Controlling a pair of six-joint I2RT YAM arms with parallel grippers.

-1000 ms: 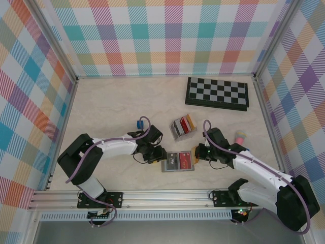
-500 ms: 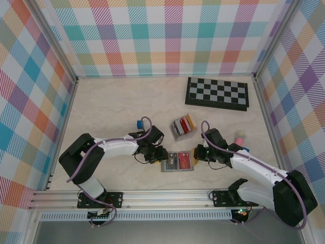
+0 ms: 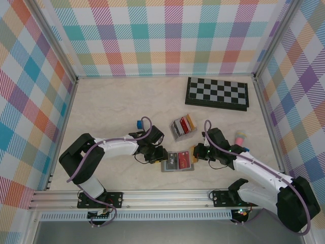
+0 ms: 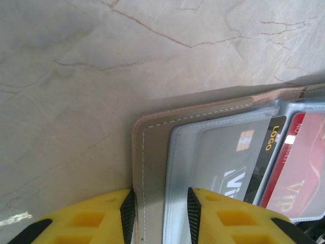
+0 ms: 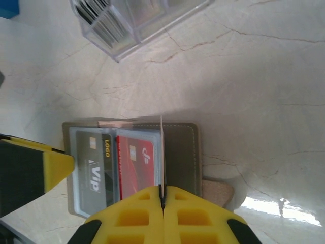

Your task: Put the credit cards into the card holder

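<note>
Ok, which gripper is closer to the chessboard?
Right. The right gripper, at the card holder's right edge, sits in front of the chessboard; the left gripper, at its left edge, is farther left.

walls: pastel plaid-patterned panels (image 3: 152, 35) at back and both sides
floor: pale cream marbled tabletop (image 3: 117, 107)
frame: silver aluminium rails (image 3: 152, 195) along near edge; grey corner posts (image 3: 53, 39)
light: bright glare patch (image 5: 269, 206) on tabletop

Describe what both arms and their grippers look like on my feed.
The left arm and right arm match: white shells, black joints, a purple cable each. The left gripper and right gripper have yellow fingers with black inner pads.
</note>
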